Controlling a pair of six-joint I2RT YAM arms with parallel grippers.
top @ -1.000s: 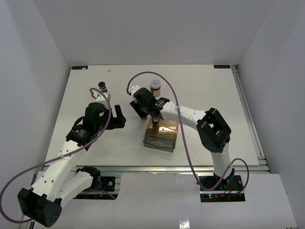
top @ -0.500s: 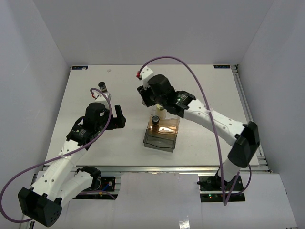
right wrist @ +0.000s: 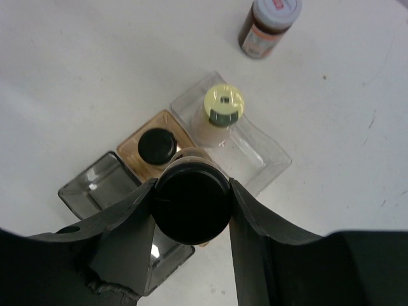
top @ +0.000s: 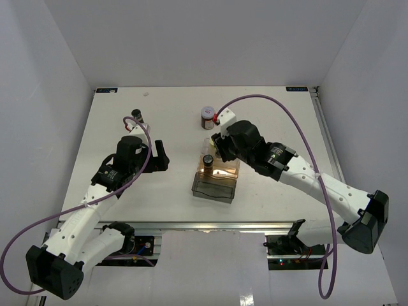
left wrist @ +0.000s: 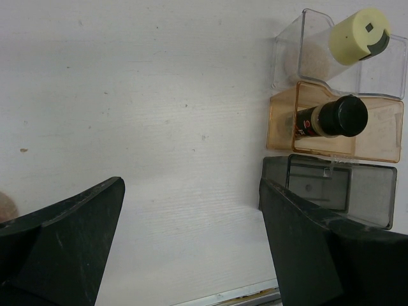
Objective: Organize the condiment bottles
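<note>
- Right gripper (right wrist: 191,191) is hovering over the row of bins, its fingers clamping a black-capped jar (right wrist: 191,205) by the sides, cap up towards the wrist camera.
- Clear bin (right wrist: 261,156) is housing a yellow-capped bottle (right wrist: 223,104); amber bin (right wrist: 129,143) is housing a second black-capped jar (right wrist: 157,146); smoky bin (right wrist: 95,185) is showing no bottle.
- Judgement: the step in hand is setting the held jar into a bin, the amber one being the likeliest slot.
- To do it well: centring the jar over the amber bin's free end, keeping it vertical, lowering clear of the amber bin's wall, and releasing only when the base is seated.
- Left gripper (left wrist: 191,185) is idling above the table (top: 287,127) beside the bins, fingers spread wide, nothing between them.
- Outside the bins: a red-labelled jar (right wrist: 266,22) behind them and a dark-capped jar (top: 136,115) far left.
</note>
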